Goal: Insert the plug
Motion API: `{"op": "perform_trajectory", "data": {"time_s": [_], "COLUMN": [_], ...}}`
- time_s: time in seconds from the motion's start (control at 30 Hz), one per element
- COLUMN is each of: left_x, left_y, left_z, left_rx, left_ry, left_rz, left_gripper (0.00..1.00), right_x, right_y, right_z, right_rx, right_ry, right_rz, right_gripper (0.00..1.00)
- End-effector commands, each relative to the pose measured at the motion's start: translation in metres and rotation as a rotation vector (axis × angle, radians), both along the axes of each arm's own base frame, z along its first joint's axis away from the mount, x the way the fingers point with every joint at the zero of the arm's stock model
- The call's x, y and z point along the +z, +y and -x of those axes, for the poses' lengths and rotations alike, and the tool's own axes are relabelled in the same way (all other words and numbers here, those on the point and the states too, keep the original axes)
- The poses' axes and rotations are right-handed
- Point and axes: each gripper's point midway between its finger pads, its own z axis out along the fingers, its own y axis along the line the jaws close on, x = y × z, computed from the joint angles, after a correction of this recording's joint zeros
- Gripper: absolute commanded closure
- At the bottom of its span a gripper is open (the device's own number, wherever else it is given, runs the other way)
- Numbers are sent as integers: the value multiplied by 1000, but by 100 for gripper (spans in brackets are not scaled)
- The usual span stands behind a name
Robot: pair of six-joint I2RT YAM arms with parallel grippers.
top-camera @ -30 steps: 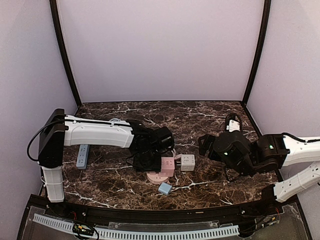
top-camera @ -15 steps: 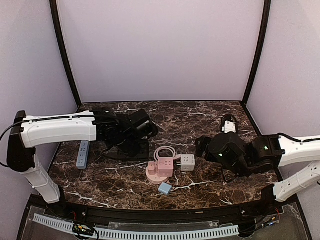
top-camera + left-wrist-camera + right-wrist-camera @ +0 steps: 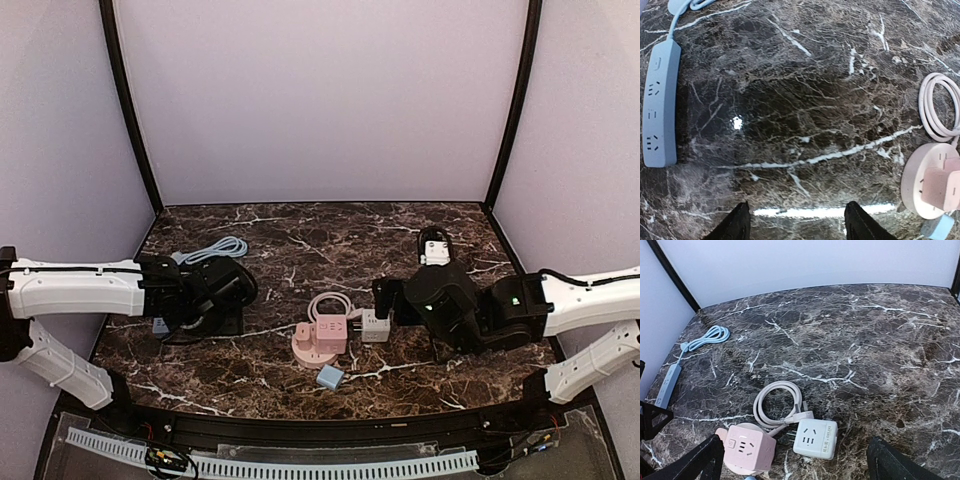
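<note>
A white cube adapter (image 3: 375, 325) lies on the marble table with its metal prongs pointing left at a pink cube socket (image 3: 335, 333); a small gap separates them. In the right wrist view the white adapter (image 3: 815, 439) sits between my wide-open fingers, and the pink socket (image 3: 747, 450) is on its left. My right gripper (image 3: 385, 305) hovers just right of the adapter, open and empty. My left gripper (image 3: 232, 290) is far left, open and empty; its own view shows it (image 3: 799, 225) over bare marble, with the pink socket (image 3: 942, 187) at the right edge.
The pink socket stands on a round pink base (image 3: 306, 352) with a coiled pink cable (image 3: 328, 303) behind it. A small blue cube (image 3: 330, 377) lies in front. A blue power strip (image 3: 659, 105) and its cable (image 3: 210, 250) lie at the far left.
My left gripper has left the pink socket and drawn back to the table's left side. My right gripper has moved left, closer to the white adapter.
</note>
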Motion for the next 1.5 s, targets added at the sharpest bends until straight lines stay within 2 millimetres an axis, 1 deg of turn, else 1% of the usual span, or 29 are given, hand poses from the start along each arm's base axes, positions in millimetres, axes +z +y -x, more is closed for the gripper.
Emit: {"op": "perform_trajectory", "data": {"time_s": [0.0,0.1,0.13,0.2,0.33,0.37,0.47,0.5,0.53,0.57,0.67,0.73,0.87,0.9,0.93,0.97,1.0,1.07,1.1,1.2,1.27,1.37,1.47], "left_x": [11,7,8,2,-2,-1,-4,-2,-6,-3,-7,-7,-9,-11,-13,-14,-18,-21,-25,-28,-27,-27,-32], "left_y": [22,37,41,50,63,65,76,77,81,81,85,85,76,69,67,59,57,43,38,22,12,-1,-14], "left_z": [-16,-17,-18,-17,-20,-20,-18,-18,-16,-17,-14,-13,-10,-10,-9,-9,-7,-6,-3,2,6,10,13], "left_rx": [24,49,62,77,93,94,110,120,124,126,119,106,39,4,-13,-49,-68,-132,-157,-233,-275,-321,-365], "left_ry": [-139,-155,-169,-167,-160,-165,-182,-197,-200,-216,-225,-228,-219,-212,-209,-205,-199,-197,-181,-179,-184,-189,-179], "left_rz": [-49,-83,-83,-91,-96,-98,-113,-98,-105,-85,-80,-73,-40,-21,-12,13,19,62,76,82,72,65,80], "left_gripper": [36,34,33,33,33,33,27,26,25,25,23,23,23,23,23,23,23,23,23,24,24,25,26], "right_x": [5,5,6,5,5,6,3,3,1,-1,-11,-23,-49,-54,-60,-65,-71,-84,-90,-111,-120,-124,-124], "right_y": [24,35,38,44,60,67,82,89,95,101,112,117,119,119,120,121,119,115,113,104,98,95,93], "right_z": [1,7,9,12,22,27,39,45,51,58,78,90,107,111,115,120,124,128,128,127,124,118,110], "right_rx": [141,228,253,291,412,456,570,613,655,694,756,780,773,766,764,762,754,724,706,655,619,570,512], "right_ry": [-59,-79,-86,-92,-106,-112,-110,-103,-92,-83,-52,-25,42,57,71,81,96,127,143,184,195,192,174], "right_rz": [2,-5,-9,-10,-12,-21,-31,-35,-33,-32,-26,-11,38,52,68,78,100,127,135,152,159,161,158], "right_gripper": [1,1,1,1,1,1,1,1,2,2,4,4,8,9,9,10,11,13,14,21,25,30,34]}}
